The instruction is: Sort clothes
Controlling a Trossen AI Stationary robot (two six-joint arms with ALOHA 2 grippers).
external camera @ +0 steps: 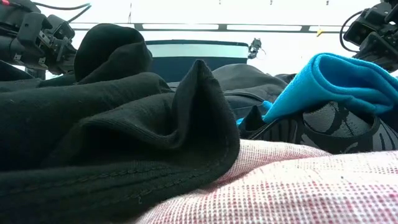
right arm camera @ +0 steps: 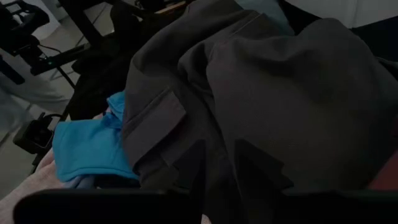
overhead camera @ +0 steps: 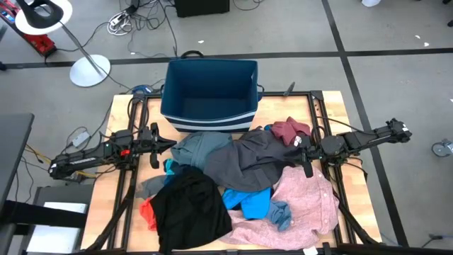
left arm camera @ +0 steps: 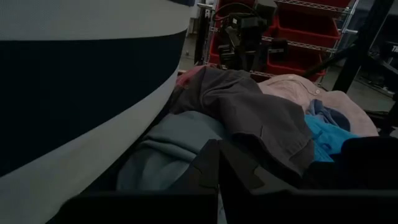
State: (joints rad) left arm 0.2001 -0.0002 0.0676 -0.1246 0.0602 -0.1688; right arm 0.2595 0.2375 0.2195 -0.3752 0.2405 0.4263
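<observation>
**Pile unsorted, both arms flanking it**

Clothes (overhead camera: pixel 241 180) heaped mid-worktop (overhead camera: pixel 333 106), just in front of the empty blue bin (overhead camera: pixel 209 88). Dark grey garment (overhead camera: pixel 248 159) tops the heap, long axis running left–right. Right end effector (overhead camera: pixel 306 157) at its right edge, nearer; left end effector (overhead camera: pixel 157 147) beside the teal-grey piece (overhead camera: pixel 197 147). Left fingers shut, right ones part open.

Your clothes (overhead camera: pixel 233 180) lie heaped across the table's (overhead camera: pixel 333 106) middle and front edge; the bin (overhead camera: pixel 209 95) stands behind them at the rear edge, touching the heap.
</observation>
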